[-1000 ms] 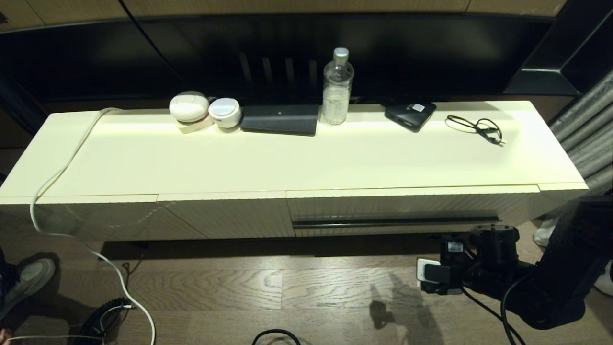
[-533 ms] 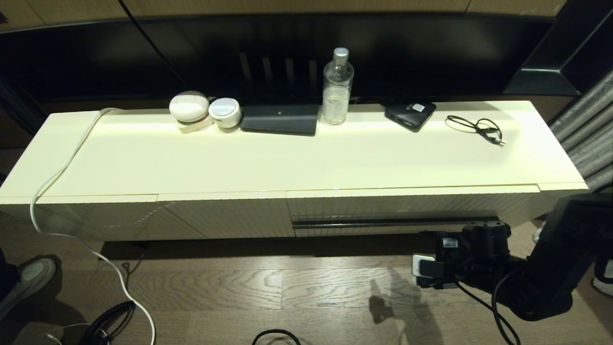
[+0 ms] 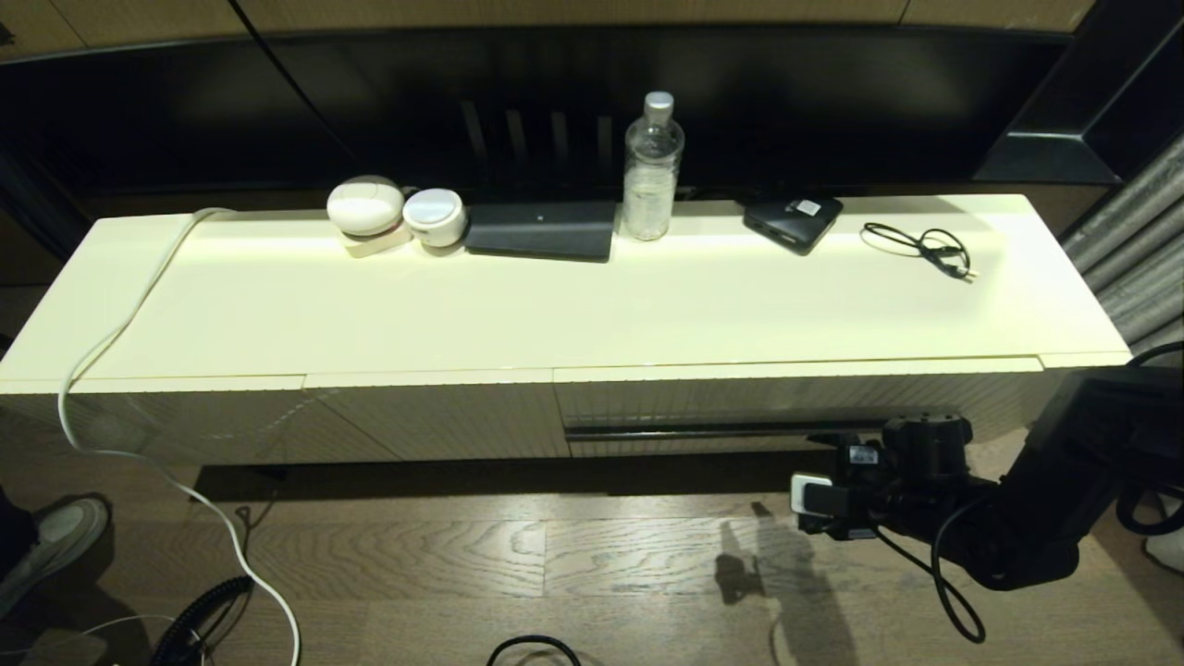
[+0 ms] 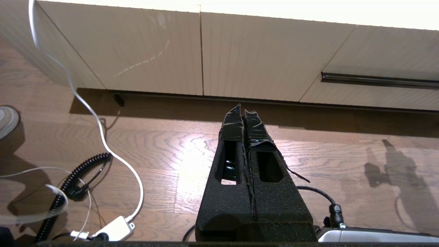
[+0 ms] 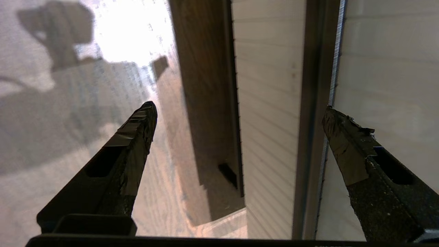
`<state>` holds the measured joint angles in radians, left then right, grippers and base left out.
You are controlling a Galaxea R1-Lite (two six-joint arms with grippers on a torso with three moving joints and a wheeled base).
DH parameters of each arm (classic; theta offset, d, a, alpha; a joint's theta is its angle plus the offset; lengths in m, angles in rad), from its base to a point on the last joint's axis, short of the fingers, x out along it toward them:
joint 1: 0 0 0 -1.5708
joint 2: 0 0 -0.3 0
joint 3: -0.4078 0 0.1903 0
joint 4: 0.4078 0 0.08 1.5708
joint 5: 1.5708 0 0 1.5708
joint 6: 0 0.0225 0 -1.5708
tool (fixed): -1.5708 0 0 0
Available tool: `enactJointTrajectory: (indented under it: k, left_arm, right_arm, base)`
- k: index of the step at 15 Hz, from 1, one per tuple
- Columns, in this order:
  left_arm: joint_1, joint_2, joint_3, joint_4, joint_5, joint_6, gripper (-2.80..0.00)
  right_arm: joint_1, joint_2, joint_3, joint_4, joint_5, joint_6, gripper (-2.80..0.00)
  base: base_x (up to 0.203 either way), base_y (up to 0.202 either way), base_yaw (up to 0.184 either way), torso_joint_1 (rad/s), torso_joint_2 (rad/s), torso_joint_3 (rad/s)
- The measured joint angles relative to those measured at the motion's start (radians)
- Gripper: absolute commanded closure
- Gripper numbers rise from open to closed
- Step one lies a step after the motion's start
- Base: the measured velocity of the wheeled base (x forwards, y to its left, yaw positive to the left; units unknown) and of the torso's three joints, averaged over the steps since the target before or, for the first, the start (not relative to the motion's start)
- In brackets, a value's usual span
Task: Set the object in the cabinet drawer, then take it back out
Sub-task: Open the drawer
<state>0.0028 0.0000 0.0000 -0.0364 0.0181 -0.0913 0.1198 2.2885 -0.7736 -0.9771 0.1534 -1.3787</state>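
Right pincer (image 5: 240,113) has moved toward the shut cabinet drawer (image 3: 786,407); umbrella unseen.

Splayed right gripper (image 5: 238,113) before cabinet drawer (image 5: 271,113)

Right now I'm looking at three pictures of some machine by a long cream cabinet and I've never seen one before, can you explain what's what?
It is a two-armed robot. One picture looks down from a camera on its head; the other two come from cameras on its wrists, behind the fingers.

The right hand is open, low in front of the closed drawer, close to its dark handle groove. The left hand is shut, holds nothing and points at the cabinet front from over the wooden floor; the head camera does not show it.

On the cabinet top lie two round white gadgets, a flat dark slab, a clear bottle, a small black box and a thin black cable. A white cord trails to the floor. No umbrella shows in any picture.
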Motion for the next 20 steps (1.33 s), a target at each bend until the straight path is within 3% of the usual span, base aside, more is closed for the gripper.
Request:
enactJointTrajectory:
  k: [7,20]
  left_arm:
    - [0.0,0.0,0.0,0.0,0.0,0.0,0.0]
    - [0.0,0.0,0.0,0.0,0.0,0.0,0.0]
  right_arm:
    - [-0.008,0.025,-0.089,0.002,-0.006,0.002,-2.8]
    - [-0.009,0.07,-0.111,0.025,-0.024,0.008,-2.8]
  base:
    - [0.0,0.0,0.0,0.0,0.0,0.0]
    - [0.0,0.0,0.0,0.0,0.0,0.0]
